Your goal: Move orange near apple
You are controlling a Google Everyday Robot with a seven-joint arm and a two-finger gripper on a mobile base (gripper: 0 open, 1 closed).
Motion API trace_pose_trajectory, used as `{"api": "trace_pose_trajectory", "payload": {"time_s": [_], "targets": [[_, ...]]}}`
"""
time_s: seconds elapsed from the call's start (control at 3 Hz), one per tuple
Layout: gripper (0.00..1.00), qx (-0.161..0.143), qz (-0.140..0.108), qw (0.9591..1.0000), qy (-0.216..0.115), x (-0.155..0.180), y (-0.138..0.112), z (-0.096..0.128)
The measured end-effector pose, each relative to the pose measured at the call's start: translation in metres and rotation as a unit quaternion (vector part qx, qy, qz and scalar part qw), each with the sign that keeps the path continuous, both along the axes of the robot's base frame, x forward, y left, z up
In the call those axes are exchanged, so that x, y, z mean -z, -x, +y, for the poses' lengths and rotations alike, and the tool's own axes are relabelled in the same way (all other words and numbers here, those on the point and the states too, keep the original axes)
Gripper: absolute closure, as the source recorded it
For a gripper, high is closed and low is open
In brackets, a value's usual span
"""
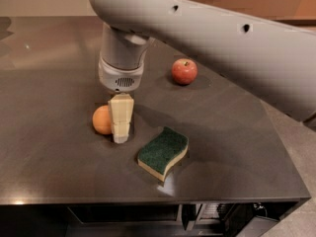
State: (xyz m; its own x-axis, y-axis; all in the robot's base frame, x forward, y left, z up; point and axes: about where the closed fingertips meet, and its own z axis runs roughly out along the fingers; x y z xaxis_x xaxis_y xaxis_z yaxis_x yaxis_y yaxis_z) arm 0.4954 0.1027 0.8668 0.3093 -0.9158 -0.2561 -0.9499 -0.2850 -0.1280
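Your gripper [120,132] points down at the bench [49,73], just beside the orange [100,120] and partly hiding it. You cannot tell whether the jaws are apart or together. The apple [184,71] sits well apart, farther back. A green sponge [163,152] lies near the front.

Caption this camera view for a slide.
Gripper at the orange on a dark table; apple and green sponge lie apart.

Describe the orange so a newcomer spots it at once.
On the dark table, find the arm's pincer left of centre. The orange sits just left of it, partly hidden: smooth, stemless, plain orange, unlike the red apple behind and green sponge in front.
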Motion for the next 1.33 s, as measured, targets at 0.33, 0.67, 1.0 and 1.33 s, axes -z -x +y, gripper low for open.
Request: {"api": "trace_pose_trajectory", "payload": {"time_s": [0.33,0.67,1.0,1.33], "targets": [[0.00,-0.013,0.013,0.9998,0.006,0.011,0.010,0.011],[0.18,-0.022,0.021,0.9995,0.013,0.019,0.012,0.018],[0.41,-0.025,0.026,0.9993,0.014,0.021,0.011,0.019],[0.65,-0.025,0.023,0.9994,0.011,0.014,0.007,0.013]]}}
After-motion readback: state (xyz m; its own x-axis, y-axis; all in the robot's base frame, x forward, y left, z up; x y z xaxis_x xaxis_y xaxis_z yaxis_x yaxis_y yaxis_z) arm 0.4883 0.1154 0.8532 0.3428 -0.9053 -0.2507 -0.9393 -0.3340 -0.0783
